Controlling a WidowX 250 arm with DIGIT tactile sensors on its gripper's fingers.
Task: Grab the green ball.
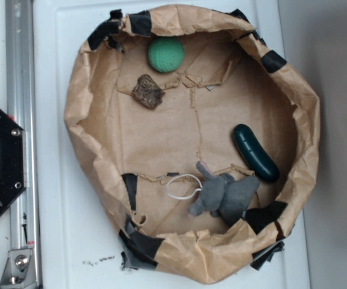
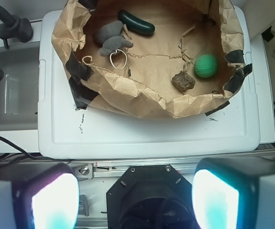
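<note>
Nearest the wrist camera, the tool point(image 2: 135, 198) filled the bottom of the frame, its two fingers point(image 2: 54, 202) standing wide apart at the lower left and lower right corners with nothing between them, their inner faces glowing pale and bluish. Between the fingers sat the black robot base point(image 2: 149, 200), which the exterior view showed at the left edge of the frame beside a silver rail point(image 1: 20, 138). Beyond that lay the white table point(image 2: 147, 131), and on it a shallow brown paper nest point(image 2: 142, 102) with crumpled walls patched with black tape. The green ball point(image 2: 206, 66) rested on the paper floor at the right side of the nest in the wrist view, well apart from the tool; in the exterior view it sat at the upper middle of the frame, close under the nest's top wall. Just beside it, to its lower left in both views, lay a small brown lumpy chunk point(image 1: 147, 91), not touching it. A dark green cucumber-shaped object point(image 1: 255, 153) lay at the right of the exterior frame, and a grey stuffed toy point(image 1: 225, 194) with a white cord loop point(image 1: 182, 186) lay at the lower middle.
</note>
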